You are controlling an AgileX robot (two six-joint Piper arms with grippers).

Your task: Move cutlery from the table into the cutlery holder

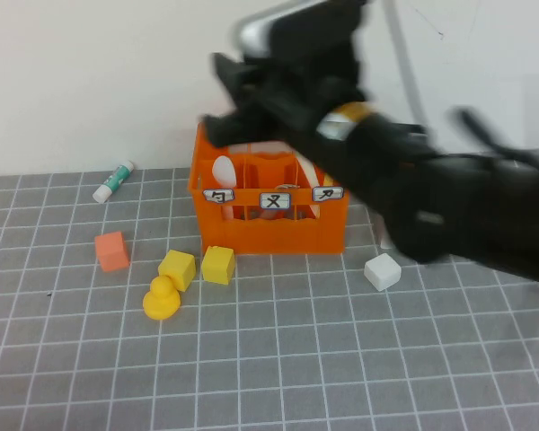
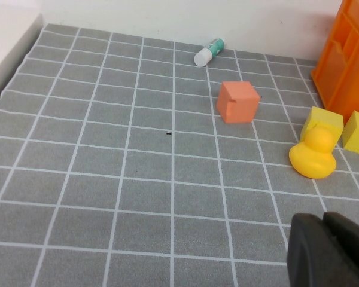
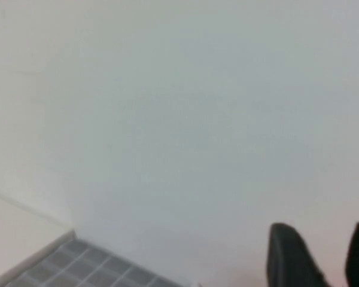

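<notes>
hovering: right pincer point(image 1: 225, 94) above the cutlery holder point(image 1: 269, 229) on the desk point(image 1: 341, 359), fingers apart, seemingly empty
left pincer point(image 2: 329, 251): closed, parked low
cutlery: pale spoon point(image 1: 225, 171) standing inside; light, stiff, slippery; grip mid-handle

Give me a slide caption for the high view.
Right tool, open, above the orange crate on the grid table; duck and blocks beside it; left tool out of frame.

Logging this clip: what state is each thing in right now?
cutlery holder: upright on the table, cutlery standing inside
pale spoon: upright in a compartment
right hand: open, empty, above the holder
left hand: shut, empty, low over the table
glue stick: lying flat
</notes>
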